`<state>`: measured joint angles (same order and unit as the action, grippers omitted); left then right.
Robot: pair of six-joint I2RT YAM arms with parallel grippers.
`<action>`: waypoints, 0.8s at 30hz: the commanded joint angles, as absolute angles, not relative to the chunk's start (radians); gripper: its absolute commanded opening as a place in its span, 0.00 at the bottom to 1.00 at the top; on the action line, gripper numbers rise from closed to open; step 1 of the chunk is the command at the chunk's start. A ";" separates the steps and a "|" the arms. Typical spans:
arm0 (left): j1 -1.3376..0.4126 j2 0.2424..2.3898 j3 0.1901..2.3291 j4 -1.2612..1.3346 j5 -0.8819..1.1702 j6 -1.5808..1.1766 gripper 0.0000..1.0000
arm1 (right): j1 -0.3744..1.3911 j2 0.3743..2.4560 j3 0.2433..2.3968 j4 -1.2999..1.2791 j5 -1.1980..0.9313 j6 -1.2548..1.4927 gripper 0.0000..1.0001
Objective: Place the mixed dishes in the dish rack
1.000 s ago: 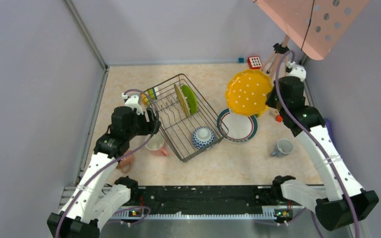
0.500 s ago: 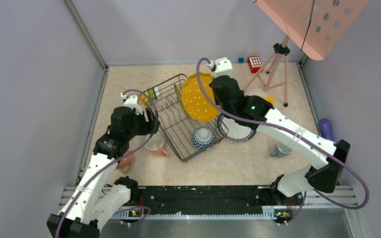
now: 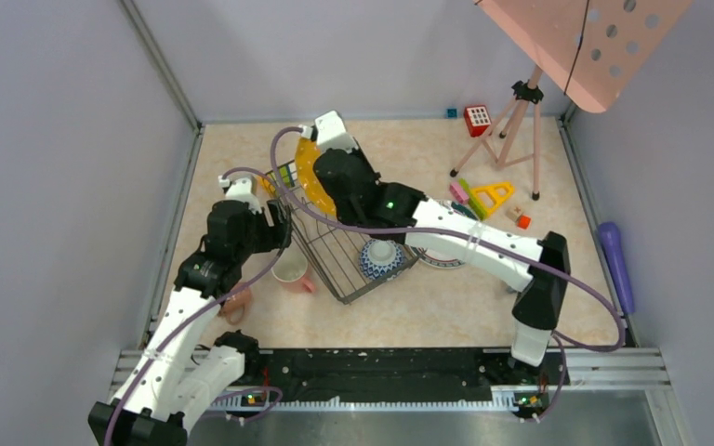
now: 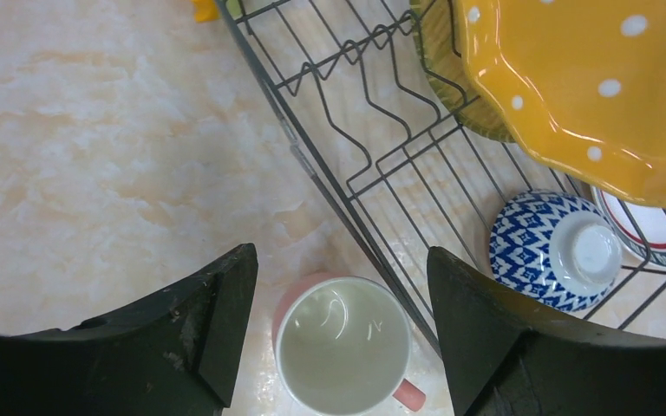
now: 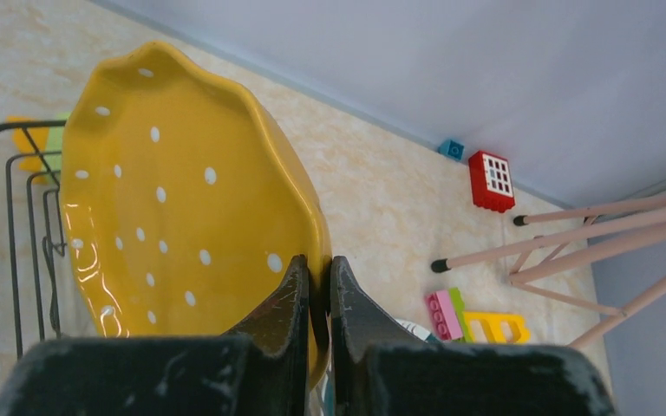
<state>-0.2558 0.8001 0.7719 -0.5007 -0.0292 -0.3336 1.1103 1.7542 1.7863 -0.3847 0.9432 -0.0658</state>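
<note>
My right gripper (image 5: pixel 319 269) is shut on the rim of the yellow-orange dotted plate (image 5: pixel 165 217), holding it on edge over the far end of the dish rack (image 3: pixel 335 255). Behind that plate (image 4: pixel 590 87), the left wrist view shows the edge of a lime green plate (image 4: pixel 447 87) standing in the rack (image 4: pixel 373 113). A blue-white patterned bowl (image 3: pixel 381 255) lies upside down in the rack's near corner. My left gripper (image 4: pixel 340 269) hangs open above a pink mug (image 4: pixel 342 355) beside the rack. Another pink mug (image 3: pixel 234 302) sits near the left arm. The white plate (image 3: pixel 442 260) is half hidden; the grey-blue mug is hidden.
Toy blocks (image 3: pixel 483 195) and a red block (image 3: pixel 477 115) lie at the back right near a pink tripod stand (image 3: pixel 511 130). A purple object (image 3: pixel 614 251) lies along the right wall. My right arm stretches across the table from right to left.
My right arm swung left with the yellow-orange plate, from the table's right side to over the rack's far end. The left arm stayed put, its jaws slightly wider.
</note>
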 commanded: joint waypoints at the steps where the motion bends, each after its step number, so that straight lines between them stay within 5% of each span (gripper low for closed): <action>1: -0.249 0.775 0.775 -0.510 -0.133 -0.370 0.77 | 1.136 1.833 1.933 -0.112 1.131 -0.194 0.00; 12: -0.243 0.766 0.798 -0.602 -0.506 -0.537 0.74 | 1.159 2.039 1.984 0.303 1.280 -0.603 0.00; 24: -0.241 0.771 0.796 -0.595 -0.483 -0.534 0.73 | 1.170 2.132 1.911 0.792 1.319 -1.049 0.00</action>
